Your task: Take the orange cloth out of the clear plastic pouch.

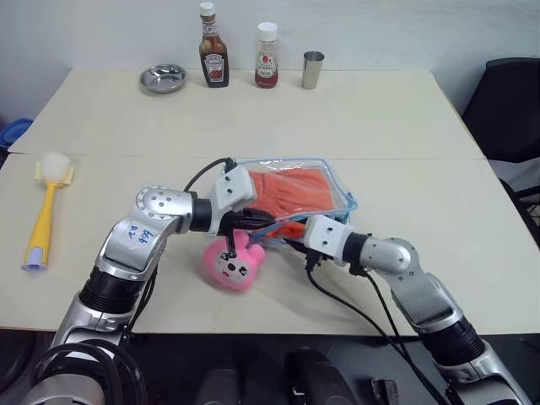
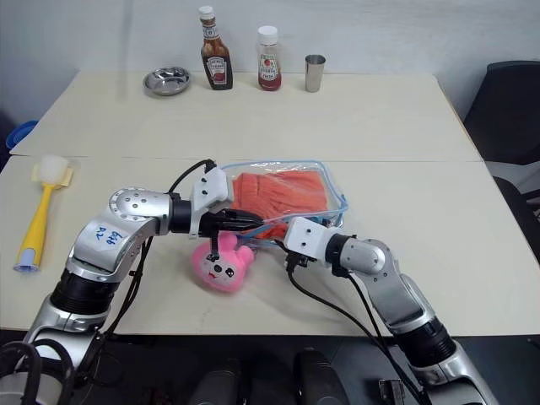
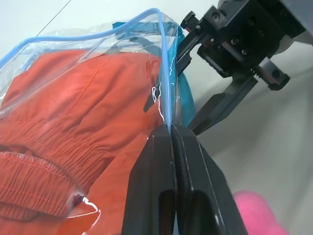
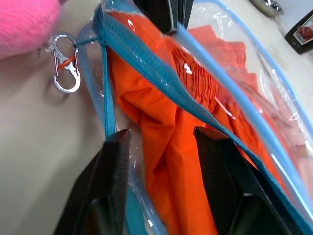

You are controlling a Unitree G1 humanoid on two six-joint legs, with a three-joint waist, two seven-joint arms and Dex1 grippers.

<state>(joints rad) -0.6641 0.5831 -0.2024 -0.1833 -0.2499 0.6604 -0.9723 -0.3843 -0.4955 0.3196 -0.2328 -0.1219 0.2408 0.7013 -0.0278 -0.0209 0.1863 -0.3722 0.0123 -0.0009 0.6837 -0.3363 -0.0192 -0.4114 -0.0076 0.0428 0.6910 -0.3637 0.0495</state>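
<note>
The left tool (image 3: 172, 134) is pinching the pouch (image 1: 333, 181) rim on the desk (image 1: 405, 126); the right tool (image 4: 161, 142), parted, is straddling the cloth (image 4: 166, 147) inside and risks catching plastic too

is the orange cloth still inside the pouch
Inside: the orange cloth lies behind the clear wall of the pouch, none past its blue edge.

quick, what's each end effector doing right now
Left end effector: shut on the edge of the clear pouch.
Right end effector: open, fingers at the pouch mouth around the orange cloth.
</note>
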